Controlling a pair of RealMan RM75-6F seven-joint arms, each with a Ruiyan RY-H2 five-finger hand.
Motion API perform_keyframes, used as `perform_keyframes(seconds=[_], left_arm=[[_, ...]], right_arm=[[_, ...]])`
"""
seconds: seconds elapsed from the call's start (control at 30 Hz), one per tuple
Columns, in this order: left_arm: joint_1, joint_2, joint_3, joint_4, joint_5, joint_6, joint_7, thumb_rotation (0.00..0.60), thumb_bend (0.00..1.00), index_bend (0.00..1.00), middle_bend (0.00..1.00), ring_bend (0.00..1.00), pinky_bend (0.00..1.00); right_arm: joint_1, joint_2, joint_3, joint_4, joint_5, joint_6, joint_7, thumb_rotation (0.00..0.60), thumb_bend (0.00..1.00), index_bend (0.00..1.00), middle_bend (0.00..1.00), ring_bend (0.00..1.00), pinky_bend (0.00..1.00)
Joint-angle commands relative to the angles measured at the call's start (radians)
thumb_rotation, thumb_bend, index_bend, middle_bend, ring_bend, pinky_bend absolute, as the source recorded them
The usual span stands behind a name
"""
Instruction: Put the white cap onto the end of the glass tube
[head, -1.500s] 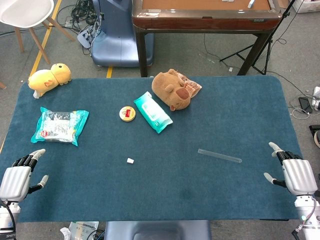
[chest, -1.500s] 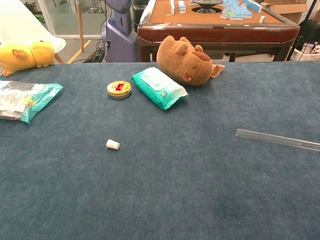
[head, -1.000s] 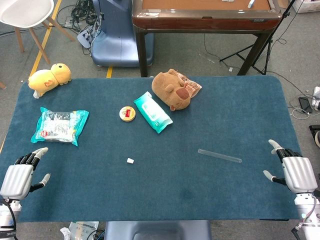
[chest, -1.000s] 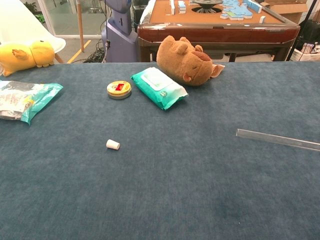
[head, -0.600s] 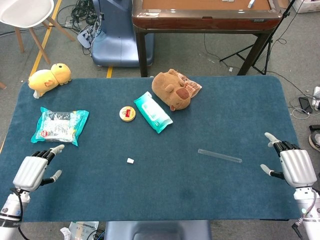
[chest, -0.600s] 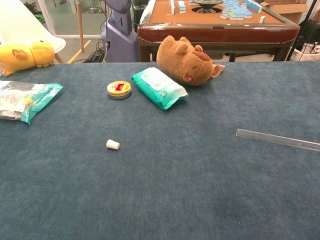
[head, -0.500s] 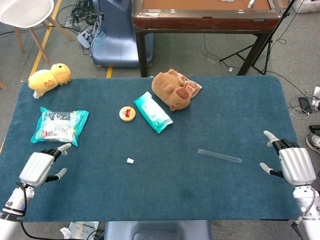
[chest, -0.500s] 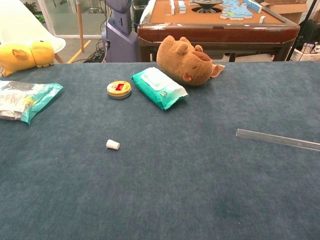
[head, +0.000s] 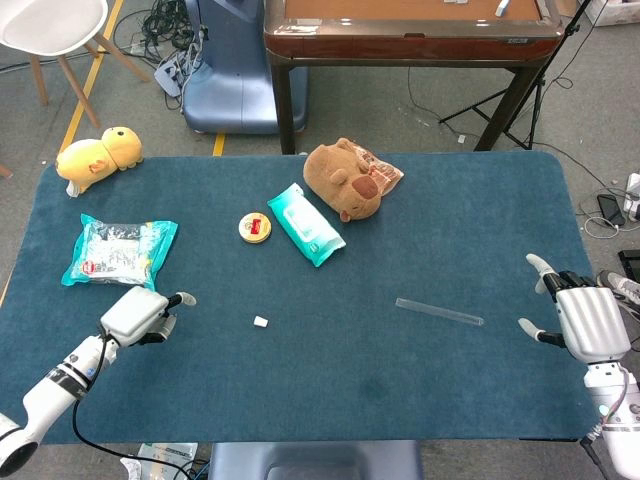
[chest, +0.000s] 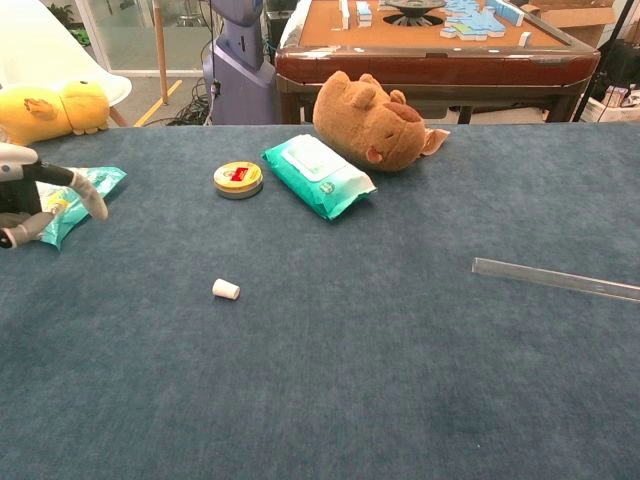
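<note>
Both hands empty: left hand (head: 137, 316) loosely spread, apparently; right hand (head: 584, 322) wide. Advise approaching white cap (head: 260, 322) low, pinching lightly.

Tabletop cloth (head: 430, 230): dark teal-blue. Cap (head: 260, 321): white. Tube (head: 439, 312): clear glass. Wet-wipes pack (head: 306, 223): mint green, white flap. Tin (head: 255, 227): yellow, red label. Capybara plush (head: 345, 178): brown. Duck plush (head: 98, 156): yellow. Snack bag (head: 119, 251): teal, white centre. Left hand (head: 137, 317), right hand (head: 586, 323): silver-grey.
</note>
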Motion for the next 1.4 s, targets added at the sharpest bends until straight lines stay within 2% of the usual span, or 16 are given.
perform_keyframes(seconds=[0.03,0.63,1.0,1.4], left_arm=[[-0.053,-0.014,0.011,0.001,-0.015,-0.069,-0.002,0.518,0.64,0.29,0.99,1.0,1.0],[-0.179,-0.145,0.02,0.054,-0.113,-0.24,0.014,0.495,0.65,0.24,1.0,1.0,1.0],[-0.221,-0.218,0.022,0.118,-0.144,-0.275,-0.02,0.493,0.65,0.23,1.0,1.0,1.0],[-0.239,-0.249,0.037,0.151,-0.157,-0.287,-0.047,0.502,0.65,0.23,1.0,1.0,1.0]], right_arm=[[0.007,-0.006,-0.001,0.004,0.01,-0.014,-0.002,0.6,0.09,0.16,0.47,0.37,0.46],[0.01,-0.022,-0.011,0.039,0.049,-0.032,0.015,0.6,0.09,0.16,0.48,0.37,0.46],[0.007,-0.021,-0.015,0.046,0.064,-0.035,0.022,0.6,0.09,0.16,0.49,0.38,0.46],[0.008,-0.025,-0.016,0.054,0.074,-0.039,0.025,0.6,0.09,0.16,0.49,0.38,0.46]])
